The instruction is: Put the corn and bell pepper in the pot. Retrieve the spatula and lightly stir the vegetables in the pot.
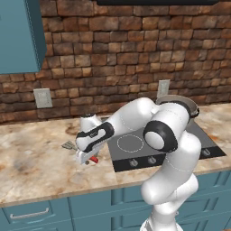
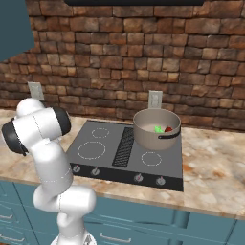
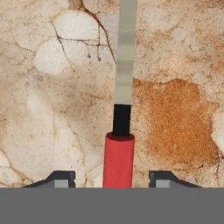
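The pot (image 2: 156,128) sits at the hob's (image 2: 110,143) back right and already holds a green piece and a red piece, so I judge the loading done. What remains is fetching and stirring. My gripper (image 3: 111,178) is low over the counter (image 1: 36,162) left of the hob, jaws wide apart either side of the spatula's (image 3: 119,157) red handle, not yet closed on it.

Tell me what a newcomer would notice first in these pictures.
The white arm bends low over the stone counter left of the stove, its gripper hanging over the spatula. In the hand view the red handle lies between the open fingers. On the stove's back right burner sits the pot, with green and red vegetables inside.
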Available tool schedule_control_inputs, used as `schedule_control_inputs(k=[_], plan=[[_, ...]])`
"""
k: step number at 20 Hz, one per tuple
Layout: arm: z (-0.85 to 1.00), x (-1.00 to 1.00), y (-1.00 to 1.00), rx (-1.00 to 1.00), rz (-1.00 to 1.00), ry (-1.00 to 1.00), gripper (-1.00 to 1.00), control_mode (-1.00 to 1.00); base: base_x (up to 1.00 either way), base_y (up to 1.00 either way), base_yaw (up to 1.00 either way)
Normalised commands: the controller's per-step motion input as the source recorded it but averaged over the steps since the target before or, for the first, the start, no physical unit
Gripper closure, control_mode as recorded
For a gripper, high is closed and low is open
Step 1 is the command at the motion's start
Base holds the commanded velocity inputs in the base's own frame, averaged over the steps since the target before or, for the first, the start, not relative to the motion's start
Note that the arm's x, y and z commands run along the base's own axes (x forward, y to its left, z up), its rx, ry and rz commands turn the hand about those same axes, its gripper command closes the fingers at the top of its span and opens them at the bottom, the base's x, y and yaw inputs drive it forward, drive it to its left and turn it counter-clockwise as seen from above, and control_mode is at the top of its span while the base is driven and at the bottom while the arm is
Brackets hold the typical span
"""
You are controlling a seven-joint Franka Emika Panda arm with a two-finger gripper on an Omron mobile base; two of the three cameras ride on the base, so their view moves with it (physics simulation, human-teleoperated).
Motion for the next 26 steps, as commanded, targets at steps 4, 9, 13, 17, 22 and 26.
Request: schedule_control_inputs(k=[4, 9, 13, 17, 22, 26], plan=[[0.0, 0.0, 0.0, 0.0, 0.0, 0.0, 1.0, -1.0, 0.0, 0.0, 0.0], [0.27, -0.1, -0.13, -0.01, 0.0, 0.0, 1.0, -1.0, 0.0, 0.0, 0.0], [1.0, -0.53, -0.64, -0.03, 0.01, 0.01, 1.0, -1.0, 0.0, 0.0, 0.0], [1.0, -0.44, -0.73, 0.0, 0.0, 0.0, 1.0, -1.0, 0.0, 0.0, 0.0], [0.88, -0.41, -0.83, -0.01, 0.0, 0.0, 1.0, -1.0, 0.0, 0.0, 0.0], [0.69, -0.7, -0.48, 0.0, 0.0, 0.0, 1.0, -1.0, 0.0, 0.0, 0.0]])
